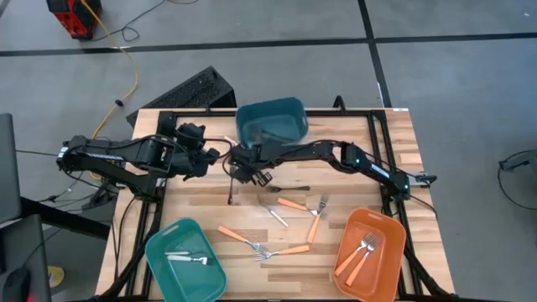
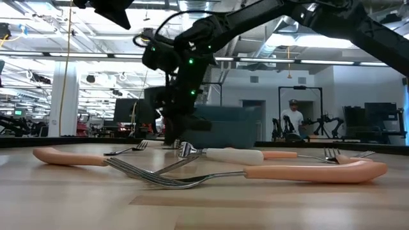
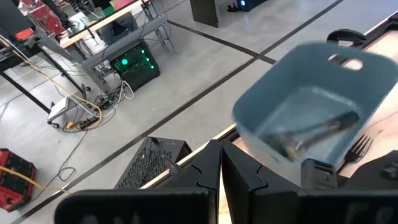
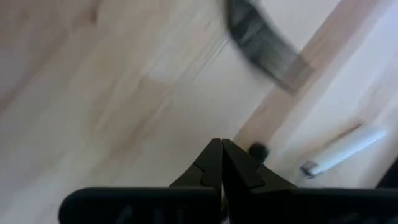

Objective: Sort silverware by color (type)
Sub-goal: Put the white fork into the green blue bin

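The right gripper (image 1: 245,170) hangs low over the far middle of the wooden counter (image 1: 201,210), just near of the dark teal bin (image 1: 270,122), and its wrist view shows its fingers (image 4: 219,163) pressed together with nothing between them. The left gripper (image 1: 211,156) waits just to its left at the far left of the counter, fingers likewise together in its own wrist view. A dark utensil (image 1: 231,191) lies on the bare wood just near of the right gripper, and another dark utensil (image 3: 314,132) lies inside the dark teal bin. Loose orange-handled forks (image 1: 294,205) and a white-handled fork (image 1: 275,215) are scattered mid-counter. The light teal bin (image 1: 186,260) at the near left holds 2 silver pieces (image 1: 186,257); the orange bin (image 1: 371,254) at the near right holds 2 orange-handled forks (image 1: 359,252).
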`<action>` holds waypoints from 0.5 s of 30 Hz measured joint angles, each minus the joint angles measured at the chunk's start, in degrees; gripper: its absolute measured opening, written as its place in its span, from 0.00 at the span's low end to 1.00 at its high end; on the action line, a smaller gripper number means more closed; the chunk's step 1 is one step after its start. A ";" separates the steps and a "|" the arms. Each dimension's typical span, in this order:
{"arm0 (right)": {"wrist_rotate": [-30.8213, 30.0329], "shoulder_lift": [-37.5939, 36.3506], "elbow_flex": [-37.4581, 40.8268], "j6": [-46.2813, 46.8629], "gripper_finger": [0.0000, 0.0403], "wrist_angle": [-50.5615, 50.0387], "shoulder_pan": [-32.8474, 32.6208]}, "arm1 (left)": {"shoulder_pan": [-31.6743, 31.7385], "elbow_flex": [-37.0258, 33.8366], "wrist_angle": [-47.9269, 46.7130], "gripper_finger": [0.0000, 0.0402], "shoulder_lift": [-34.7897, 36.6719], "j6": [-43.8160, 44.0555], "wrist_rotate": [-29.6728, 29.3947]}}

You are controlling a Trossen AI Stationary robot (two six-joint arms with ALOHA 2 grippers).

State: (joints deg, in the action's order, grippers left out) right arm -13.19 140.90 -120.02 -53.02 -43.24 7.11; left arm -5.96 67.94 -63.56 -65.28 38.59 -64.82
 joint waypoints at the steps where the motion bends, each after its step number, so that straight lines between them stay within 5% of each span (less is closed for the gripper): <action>1: 0.09 0.02 -0.63 0.36 0.06 -0.05 -0.08 | 0.00 0.00 -0.09 0.00 0.00 0.00 0.00; 6: -0.47 0.07 -4.15 3.36 0.05 -0.46 0.42 | 0.00 0.00 -1.36 0.00 0.00 0.02 0.02; 15: -4.24 0.07 -7.52 14.02 0.22 -5.39 5.76 | 0.00 -0.02 -2.00 0.00 0.00 0.26 1.53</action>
State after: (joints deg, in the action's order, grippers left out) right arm -17.43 140.97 -127.54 -39.01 -48.63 12.87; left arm -5.96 67.92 -65.56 -65.28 38.85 -63.29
